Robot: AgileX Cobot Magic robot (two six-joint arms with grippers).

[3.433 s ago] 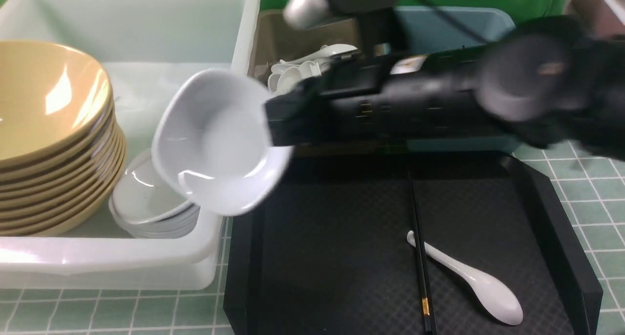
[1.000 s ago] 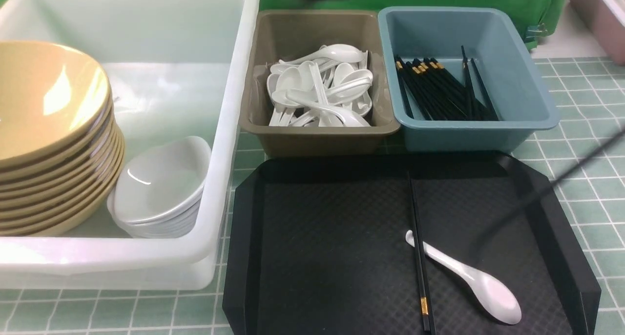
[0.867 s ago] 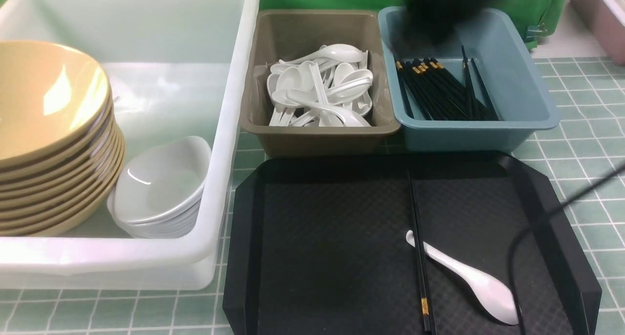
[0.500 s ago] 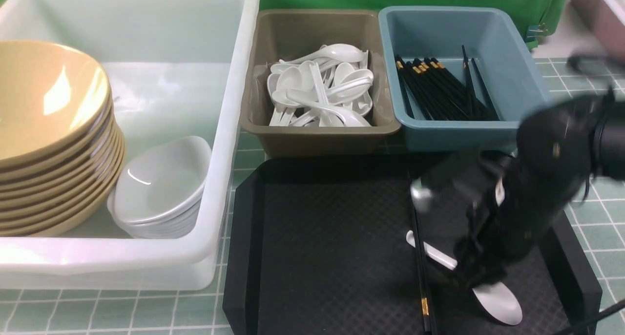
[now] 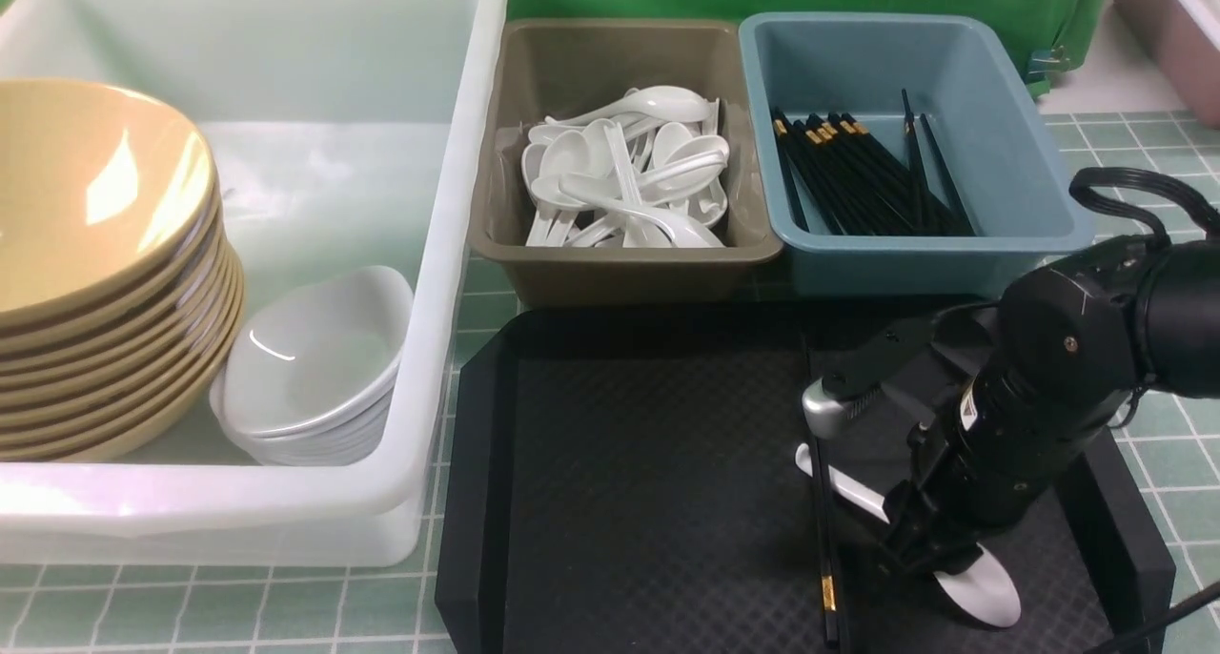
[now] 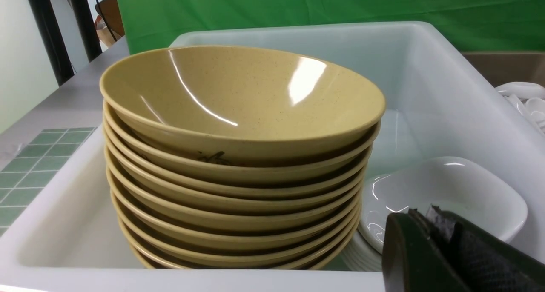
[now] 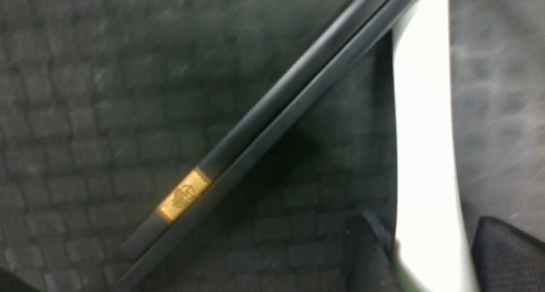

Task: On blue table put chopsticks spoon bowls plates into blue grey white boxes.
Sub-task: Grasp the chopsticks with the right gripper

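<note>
No readable text, gold band [image 7: 184, 195] on chopsticks [image 7: 276, 117] blurred, dark mark [image 6: 215, 157] on bowls [image 6: 238, 113] illegible

Bright overhead glare on bowls [image 5: 95, 196]

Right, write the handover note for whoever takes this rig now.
Left gripper shut, empty, near the white tub.
Right gripper open, astride the handle of the spoon on the black tray.
Done: yellow bowls and white dishes stacked in the tub; spoons in the grey-brown bin, chopsticks in the teal bin.
Left: that spoon and the chopstick pair crossing its handle tip.
</note>
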